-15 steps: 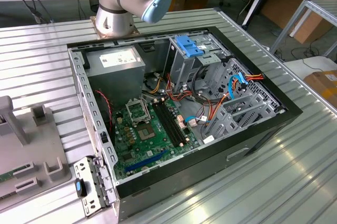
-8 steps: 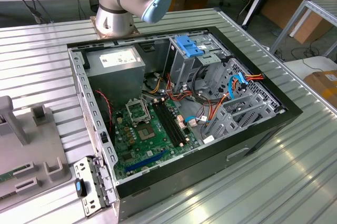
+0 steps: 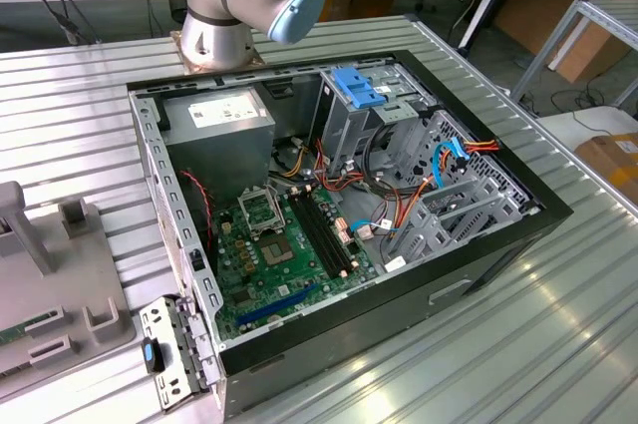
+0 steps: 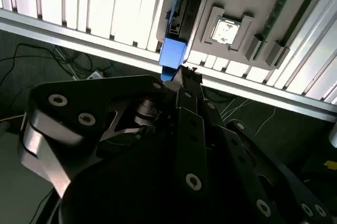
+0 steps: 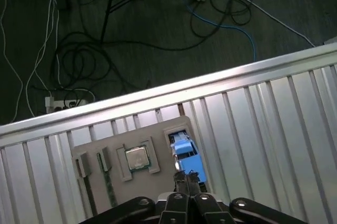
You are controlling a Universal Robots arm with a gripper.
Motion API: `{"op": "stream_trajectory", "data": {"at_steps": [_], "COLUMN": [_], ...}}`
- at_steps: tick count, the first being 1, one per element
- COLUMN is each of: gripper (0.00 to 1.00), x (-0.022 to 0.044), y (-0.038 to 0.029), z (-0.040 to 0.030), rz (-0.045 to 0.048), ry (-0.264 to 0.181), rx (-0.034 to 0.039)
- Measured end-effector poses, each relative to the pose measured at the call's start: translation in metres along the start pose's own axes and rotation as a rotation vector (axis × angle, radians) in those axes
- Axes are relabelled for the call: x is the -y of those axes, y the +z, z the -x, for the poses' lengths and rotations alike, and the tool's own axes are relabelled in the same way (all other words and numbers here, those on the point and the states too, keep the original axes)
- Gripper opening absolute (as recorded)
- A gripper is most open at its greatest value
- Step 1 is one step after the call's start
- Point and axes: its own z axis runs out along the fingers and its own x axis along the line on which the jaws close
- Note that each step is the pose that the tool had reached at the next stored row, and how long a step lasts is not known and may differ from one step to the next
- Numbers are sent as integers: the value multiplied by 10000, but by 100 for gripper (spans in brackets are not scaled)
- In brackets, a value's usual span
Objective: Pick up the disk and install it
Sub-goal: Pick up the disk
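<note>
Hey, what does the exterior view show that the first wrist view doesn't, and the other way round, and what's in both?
Exterior view: the open computer case, its motherboard, the grey power-supply box and the arm's base. First wrist view: the gripper right at the blue-framed disk, a processor chip beside it, cables on the floor. Both: the slatted metal table and the grey holder tray.

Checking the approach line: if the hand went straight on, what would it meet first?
Probably the disk, its blue frame just ahead of the hand in the grey holder; depth is unclear.
</note>
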Motion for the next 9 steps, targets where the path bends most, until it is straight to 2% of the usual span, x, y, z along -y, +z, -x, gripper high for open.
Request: {"op": "stream_trajectory", "data": {"at_steps": [2,3,9], "gripper": [11,11,11], "x": [0,0,0], "y": [0,0,1], "z": [0,0,0], "rz": [13,30,70], "ry": [-281,-634,-1593], "rx": [35,82,201]}}
